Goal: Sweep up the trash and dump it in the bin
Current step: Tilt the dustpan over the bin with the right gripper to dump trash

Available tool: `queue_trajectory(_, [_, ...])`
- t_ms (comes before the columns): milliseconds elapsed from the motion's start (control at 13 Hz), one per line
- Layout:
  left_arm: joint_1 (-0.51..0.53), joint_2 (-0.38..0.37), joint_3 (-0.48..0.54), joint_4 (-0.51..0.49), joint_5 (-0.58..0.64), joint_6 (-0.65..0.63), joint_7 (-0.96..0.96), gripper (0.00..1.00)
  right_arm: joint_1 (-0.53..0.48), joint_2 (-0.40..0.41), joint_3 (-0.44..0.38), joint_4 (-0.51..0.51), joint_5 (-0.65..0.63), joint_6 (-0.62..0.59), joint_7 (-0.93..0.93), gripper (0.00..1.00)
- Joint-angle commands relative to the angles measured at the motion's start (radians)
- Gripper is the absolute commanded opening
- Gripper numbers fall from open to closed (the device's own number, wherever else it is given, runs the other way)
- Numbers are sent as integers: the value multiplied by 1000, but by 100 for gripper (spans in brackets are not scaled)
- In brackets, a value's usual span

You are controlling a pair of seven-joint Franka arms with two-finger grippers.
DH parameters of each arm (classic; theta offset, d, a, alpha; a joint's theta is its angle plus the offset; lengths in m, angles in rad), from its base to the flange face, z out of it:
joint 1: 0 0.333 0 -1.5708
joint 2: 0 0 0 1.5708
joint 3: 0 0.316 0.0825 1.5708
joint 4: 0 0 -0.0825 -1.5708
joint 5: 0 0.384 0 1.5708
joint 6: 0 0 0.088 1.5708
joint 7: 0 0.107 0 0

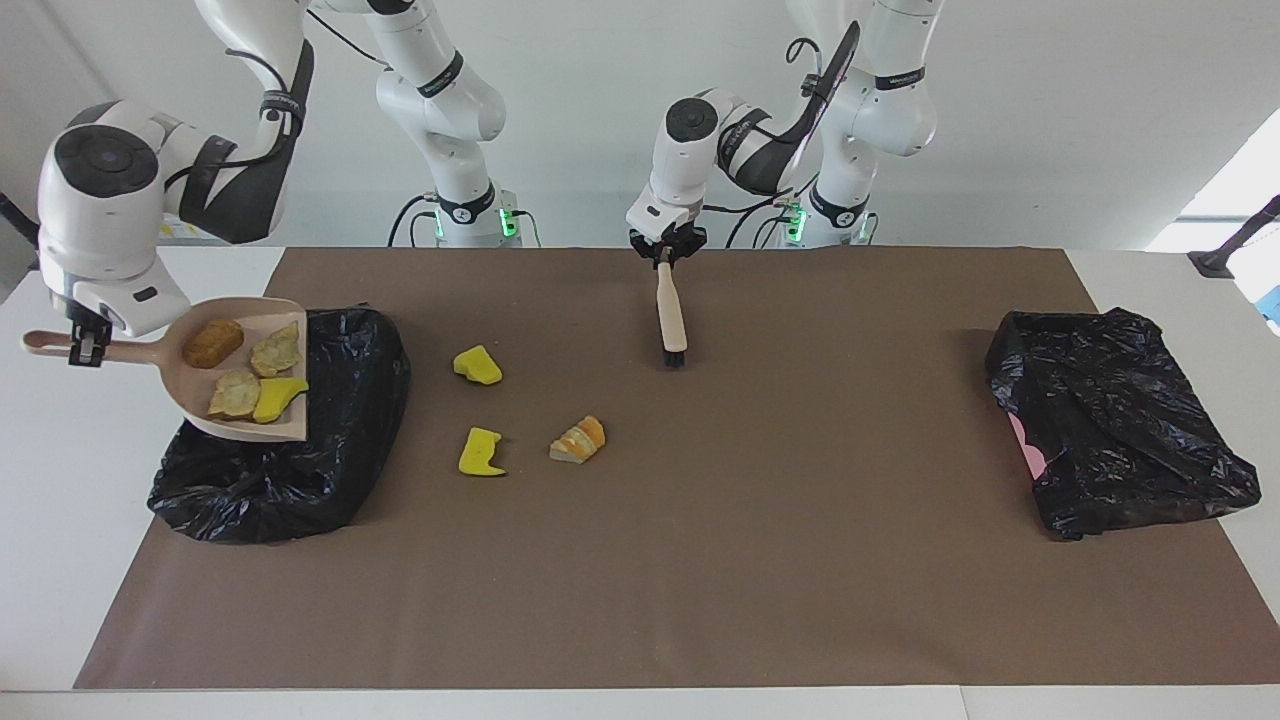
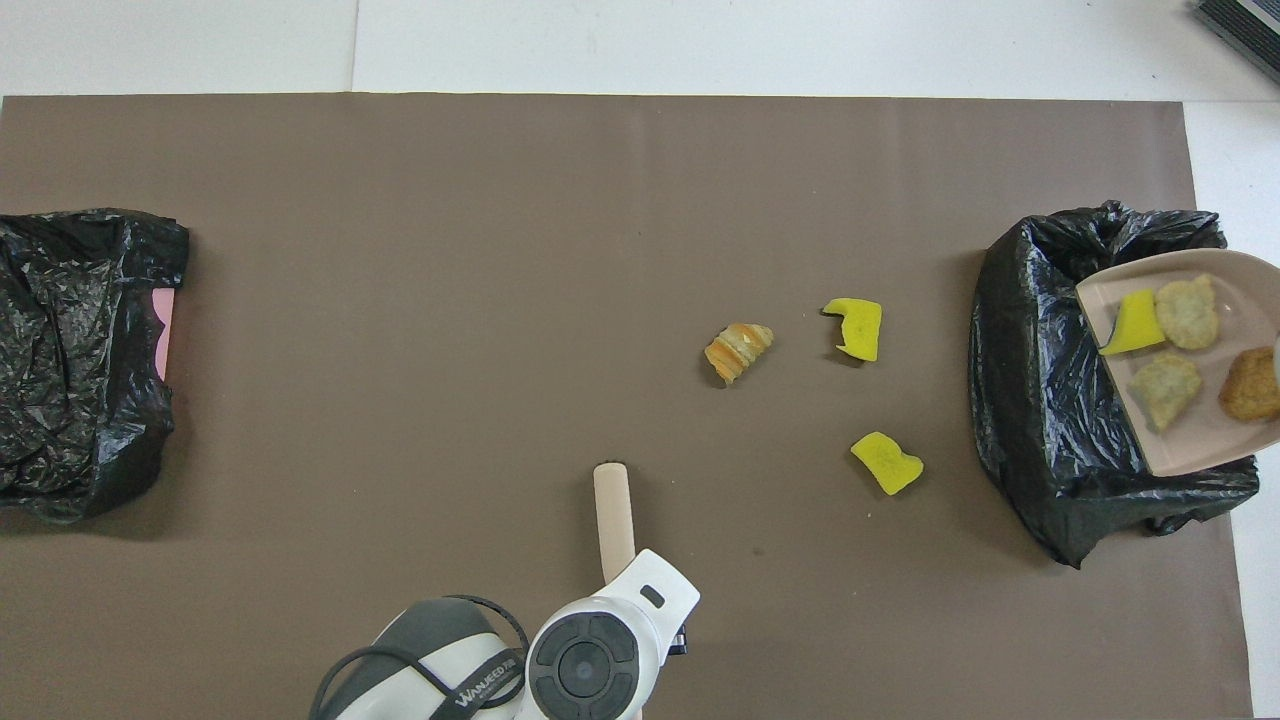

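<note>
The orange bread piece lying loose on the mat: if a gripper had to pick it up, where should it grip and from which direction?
Probably straight down from above, jaws closing across the narrow middle of the orange bread piece. It lies flat and alone on the mat, longer than wide, with both yellow chunks well apart, so nothing blocks a top approach.

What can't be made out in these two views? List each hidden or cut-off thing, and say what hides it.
- Right gripper: outside the overhead view's edge; only the facing view shows it on the dustpan handle.
- Dustpan handle: cut off by the same edge overhead.
- Left gripper: covered overhead by its own wrist, along with the brush handle's top.
- Inside of the bin under the dustpan: dark bag folds hide any contents.
- Pink thing in the other bag: mostly covered by plastic.
</note>
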Motion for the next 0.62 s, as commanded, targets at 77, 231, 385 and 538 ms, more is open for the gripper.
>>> queue_trajectory(77, [-32,3,18,-19,-11,47,-54,0,-11,-163,4,-239,-133,151,162,0])
queue_trajectory(231, [-41,8,19,-25,-11,48,-62,11,-11,-180,4,-255,-166,164,188,0])
queue_trajectory(385, [-40,8,21,-25,-11,41,-39,51,-35,-192,-2,-255,-183,167,182,0])
queue_trajectory(538, [-29,23,24,-13,-11,28,-22,70,-93,-208,-2,-252,-190,167,140,0])
